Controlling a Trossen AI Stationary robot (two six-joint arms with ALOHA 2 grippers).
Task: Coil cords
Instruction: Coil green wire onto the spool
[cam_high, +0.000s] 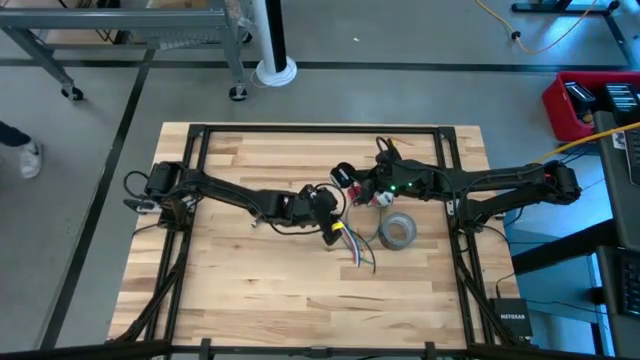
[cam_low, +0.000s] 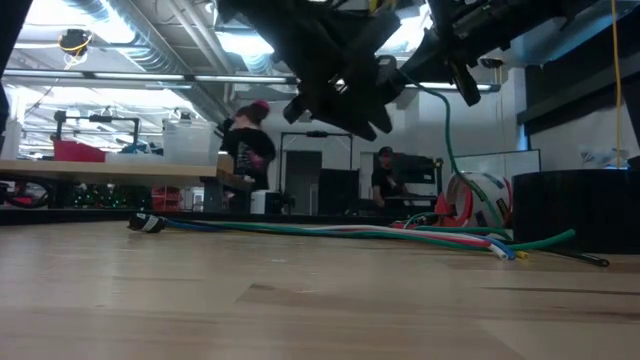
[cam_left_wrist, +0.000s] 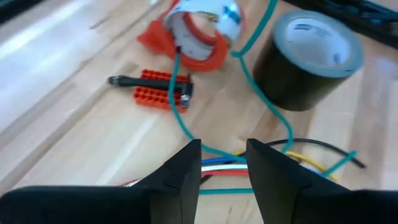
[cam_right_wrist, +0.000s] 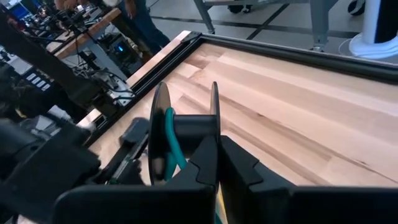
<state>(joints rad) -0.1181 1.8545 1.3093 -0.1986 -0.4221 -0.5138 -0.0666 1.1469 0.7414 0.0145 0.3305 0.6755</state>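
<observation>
A bundle of multicoloured cords (cam_high: 352, 243) lies flat on the wooden table; it also shows in the low view (cam_low: 360, 232). My left gripper (cam_left_wrist: 224, 171) hangs part open above the bundle (cam_left_wrist: 217, 167), touching nothing. My right gripper (cam_right_wrist: 217, 168) is shut on a black spool (cam_right_wrist: 186, 127) held above the table, with green wire (cam_right_wrist: 171, 140) wound on its core. The green wire (cam_low: 447, 130) runs down from there to the table and past the red-and-white piece (cam_left_wrist: 202, 31). My right gripper pinches one of the spool's two thin discs (cam_right_wrist: 214, 115) at its rim between its two fingers. The spool is lifted clear of the table, its axis level. The green wire hangs slack from it down to the table.
A grey tape roll (cam_high: 397, 231) stands on the table right of the cords, and shows in the left wrist view (cam_left_wrist: 311, 56). A small red toothed piece with a dark pin (cam_left_wrist: 158, 90) lies near it. A black frame (cam_high: 320, 130) rims the table. People stand in the room behind (cam_low: 250, 150).
</observation>
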